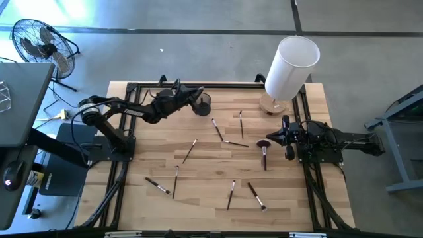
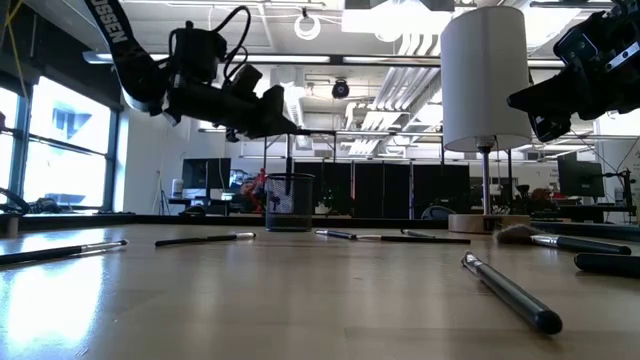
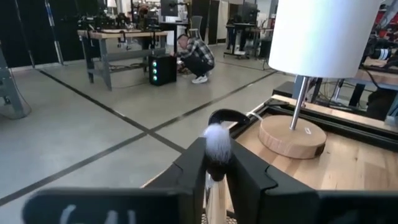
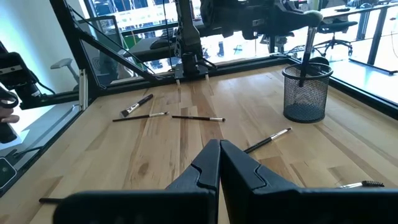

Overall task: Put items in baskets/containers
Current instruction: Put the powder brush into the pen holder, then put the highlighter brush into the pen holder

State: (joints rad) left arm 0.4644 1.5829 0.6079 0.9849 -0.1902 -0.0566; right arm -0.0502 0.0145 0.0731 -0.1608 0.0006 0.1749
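Note:
The black mesh cup (image 1: pixel 203 104) stands near the table's far edge, also seen in the low view (image 2: pixel 290 203) and the right wrist view (image 4: pixel 305 93). My left gripper (image 1: pixel 195 99) hovers just above it, shut on one brush (image 3: pixel 217 140) with a white fluffy tip. Several dark-handled brushes (image 1: pixel 217 129) lie flat across the table's middle and near side. The one with the reddish head (image 1: pixel 264 145) lies just in front of my right gripper (image 4: pixel 219 152). That gripper is shut, holds nothing, and is raised at the table's right side. My left gripper pinches the brush between its two fingers (image 3: pixel 194 168) on the dark part just below the white tuft (image 3: pixel 216 171). The fingers reach in roughly level from the table's left. The brush hangs upright with its tuft up, and its handle (image 4: pixel 305 59) goes down into the cup's mouth.
A tall white cylinder (image 1: pixel 292 65) on a round wooden base (image 1: pixel 274 104) stands at the far right, well to the right of the cup. A black frame (image 1: pixel 132 86) runs around the table. Bare wood shows between the scattered brushes. A person crouches in the room beyond the table (image 3: pixel 198 55).

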